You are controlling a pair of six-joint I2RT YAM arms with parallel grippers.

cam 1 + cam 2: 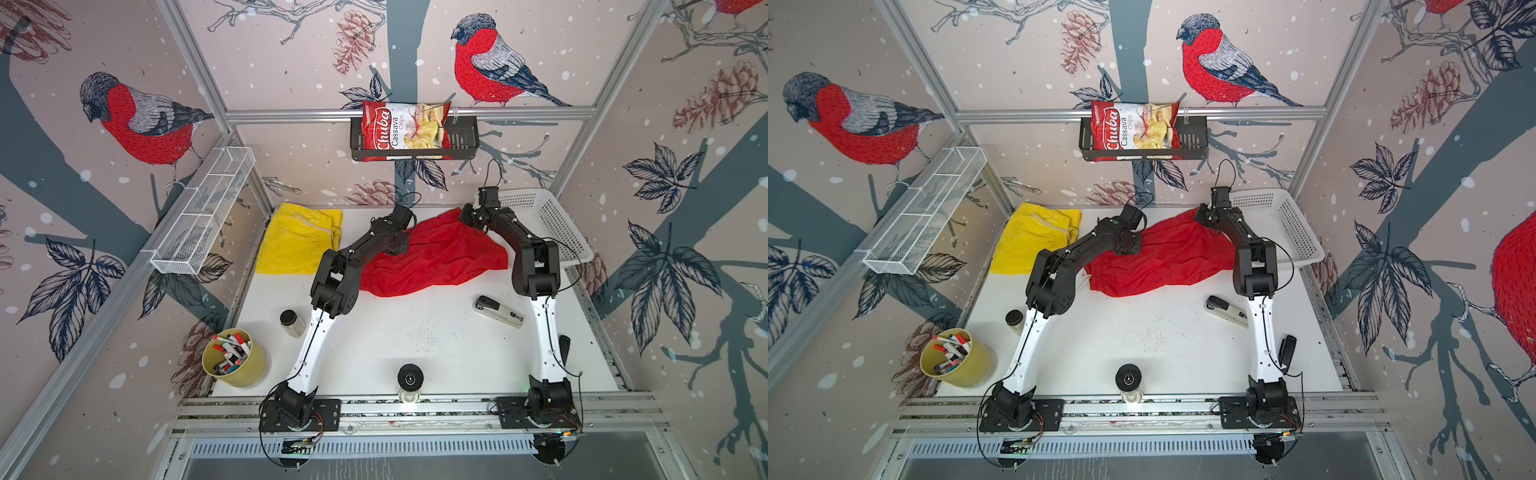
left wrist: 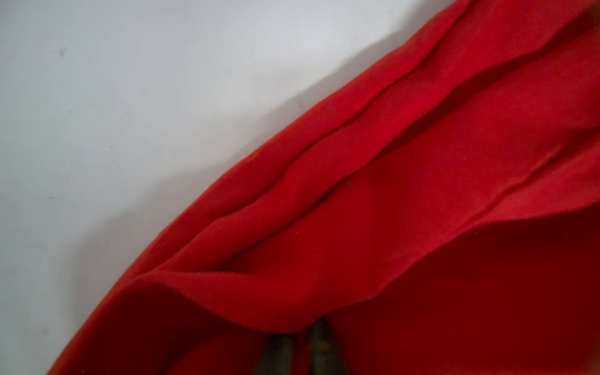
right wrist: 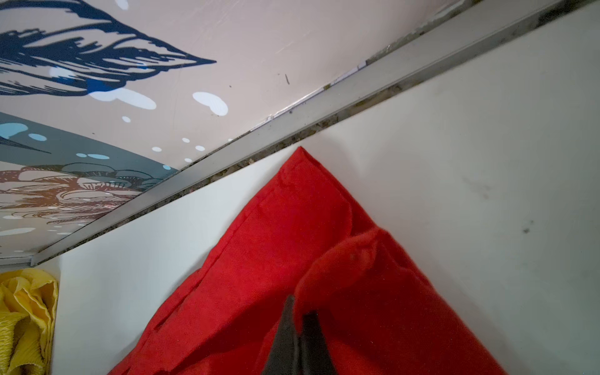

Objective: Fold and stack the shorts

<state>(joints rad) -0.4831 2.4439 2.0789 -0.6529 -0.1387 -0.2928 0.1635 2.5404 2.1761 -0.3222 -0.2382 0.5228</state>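
Note:
The red shorts (image 1: 436, 257) (image 1: 1163, 257) lie crumpled across the back middle of the white table. My left gripper (image 1: 398, 248) (image 1: 1130, 247) is at their left edge. In the left wrist view it (image 2: 303, 339) is shut on a fold of the red shorts (image 2: 406, 194). My right gripper (image 1: 467, 218) (image 1: 1204, 216) is at their far right corner. In the right wrist view it (image 3: 302, 308) is shut on a raised pinch of the red shorts (image 3: 285, 233). The yellow shorts (image 1: 297, 241) (image 1: 1034, 241) (image 3: 22, 318) lie folded at the back left, apart from both grippers.
A white lattice basket (image 1: 544, 224) stands at the back right beside the right arm. A stapler (image 1: 498, 311), a small jar (image 1: 293, 324), a yellow cup of markers (image 1: 235, 357) and a black-capped bottle (image 1: 410, 380) sit nearer the front. A wire shelf (image 1: 203, 212) hangs on the left wall.

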